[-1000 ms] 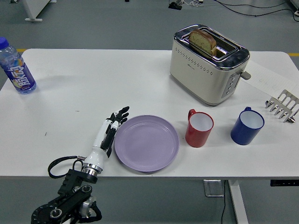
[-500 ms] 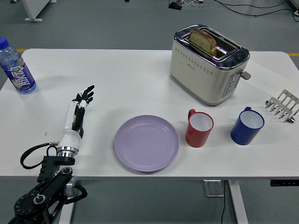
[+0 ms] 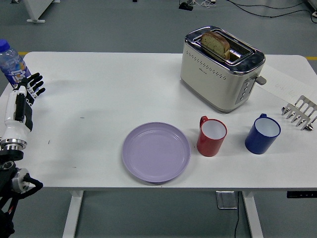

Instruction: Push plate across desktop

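The white table (image 3: 124,84) carries all items. The toaster (image 3: 221,68) stands at far right-centre with a bread slice (image 3: 215,43) upright in one slot. The purple plate (image 3: 156,151) lies flat near the near edge, centre, just left of the red mug (image 3: 211,136); the blue mug (image 3: 262,134) stands further right. The left hand (image 3: 21,106) sits at the left edge, well apart from the plate, fingers extended and holding nothing, apparently overlapping the water bottle (image 3: 11,62); contact cannot be confirmed. A metal rack (image 3: 299,112) occupies the right edge.
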Action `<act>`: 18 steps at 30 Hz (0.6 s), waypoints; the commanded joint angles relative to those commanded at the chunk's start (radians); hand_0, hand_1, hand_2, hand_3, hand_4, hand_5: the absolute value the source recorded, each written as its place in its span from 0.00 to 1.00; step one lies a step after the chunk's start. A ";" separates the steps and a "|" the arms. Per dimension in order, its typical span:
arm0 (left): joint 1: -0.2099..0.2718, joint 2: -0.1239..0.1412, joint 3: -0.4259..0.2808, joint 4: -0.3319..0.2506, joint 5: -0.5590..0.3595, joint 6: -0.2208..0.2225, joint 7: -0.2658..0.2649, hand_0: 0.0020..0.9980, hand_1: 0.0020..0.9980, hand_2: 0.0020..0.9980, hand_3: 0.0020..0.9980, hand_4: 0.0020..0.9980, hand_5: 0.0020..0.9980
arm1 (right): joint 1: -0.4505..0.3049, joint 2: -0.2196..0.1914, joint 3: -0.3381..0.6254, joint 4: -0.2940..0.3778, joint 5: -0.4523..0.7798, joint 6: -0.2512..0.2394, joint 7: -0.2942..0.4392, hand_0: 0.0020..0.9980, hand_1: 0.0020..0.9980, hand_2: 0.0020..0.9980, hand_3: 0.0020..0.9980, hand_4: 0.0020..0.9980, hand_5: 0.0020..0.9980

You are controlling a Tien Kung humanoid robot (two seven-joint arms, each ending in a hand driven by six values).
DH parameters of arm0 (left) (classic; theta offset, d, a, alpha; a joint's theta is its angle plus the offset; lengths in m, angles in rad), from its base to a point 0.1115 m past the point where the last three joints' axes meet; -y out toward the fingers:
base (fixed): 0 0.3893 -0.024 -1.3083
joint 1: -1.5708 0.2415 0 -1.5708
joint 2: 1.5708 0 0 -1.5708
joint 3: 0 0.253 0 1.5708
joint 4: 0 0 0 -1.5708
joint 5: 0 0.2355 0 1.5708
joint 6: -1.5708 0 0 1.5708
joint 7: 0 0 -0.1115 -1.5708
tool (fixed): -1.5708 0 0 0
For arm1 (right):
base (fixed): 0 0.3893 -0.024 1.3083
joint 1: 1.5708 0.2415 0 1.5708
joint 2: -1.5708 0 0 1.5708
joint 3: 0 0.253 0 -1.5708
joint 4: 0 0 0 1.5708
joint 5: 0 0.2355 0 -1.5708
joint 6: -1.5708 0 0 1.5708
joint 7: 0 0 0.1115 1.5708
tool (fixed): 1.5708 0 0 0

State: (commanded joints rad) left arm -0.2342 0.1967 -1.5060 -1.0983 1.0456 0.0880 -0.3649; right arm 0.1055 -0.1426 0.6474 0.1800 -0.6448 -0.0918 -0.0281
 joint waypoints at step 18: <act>0.021 0.082 -0.172 0.010 0.046 -0.212 0.140 0.74 0.79 0.79 0.73 0.53 1.00 | 0.009 0.003 -0.006 0.000 -0.004 -0.001 -0.006 0.66 0.64 0.72 0.67 0.26 0.28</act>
State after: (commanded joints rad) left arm -0.2129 0.2787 -1.6781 -1.0885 1.0921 -0.1245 -0.2253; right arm 0.1143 -0.1399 0.6417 0.1800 -0.6486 -0.0930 -0.0343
